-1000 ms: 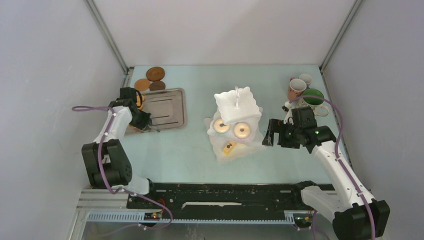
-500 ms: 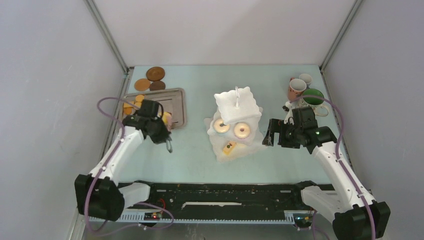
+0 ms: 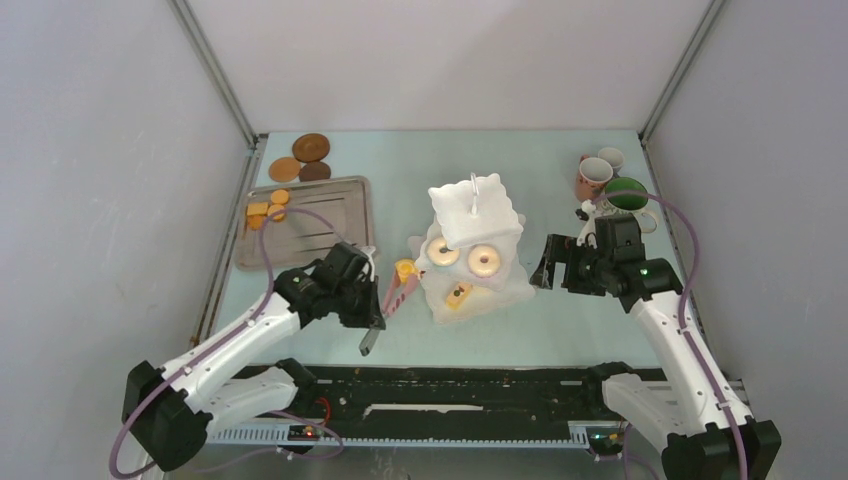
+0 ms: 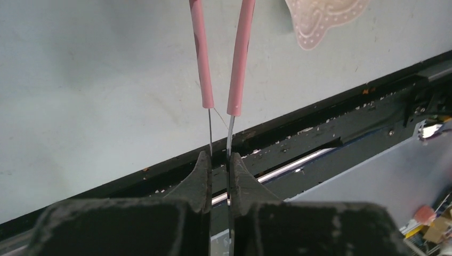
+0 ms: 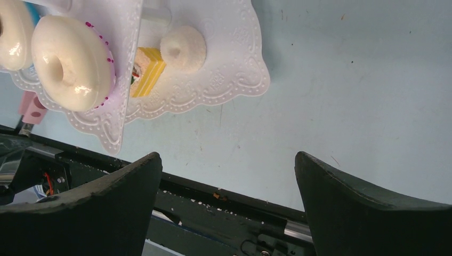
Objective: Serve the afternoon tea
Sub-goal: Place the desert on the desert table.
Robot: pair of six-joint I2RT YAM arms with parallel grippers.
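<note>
Moved: left gripper (image 3: 372, 305) has swung from the grey metal tray (image 3: 335, 215) to just left of the three-tier stand (image 3: 470, 215).
Left gripper: clenched on pink tongs (image 4: 237, 58), with a yellow cake (image 3: 404, 268) at their tips.
Right gripper (image 5: 229, 186): released, jaws wide, hovering right of the stand.
Stand: mid-bench, donuts (image 5: 72, 61) on its middle tier.

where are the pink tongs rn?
Top view, centre-left: the tongs are clamped in the left gripper, with their tips holding a yellow-orange snack right at the stand's left edge.
</note>
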